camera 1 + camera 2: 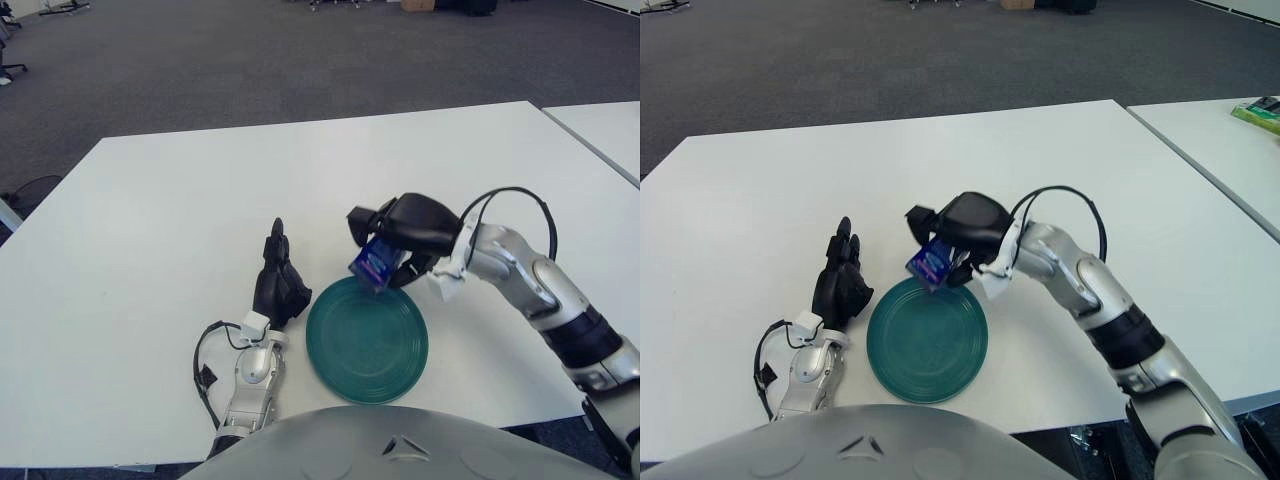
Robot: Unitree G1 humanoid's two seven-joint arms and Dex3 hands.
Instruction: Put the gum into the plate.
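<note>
One gum pack (375, 264) gripped in right robot hand (398, 240), above plate (367, 340) rim.

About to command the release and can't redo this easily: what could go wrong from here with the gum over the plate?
The gum is held by the right hand over the far rim of the green plate, not its centre, so a drop now might clip the rim and land on the table. The pack hangs tilted, so it may tumble or slide. The left hand shows just left of the plate; a bounce could reach it.
</note>
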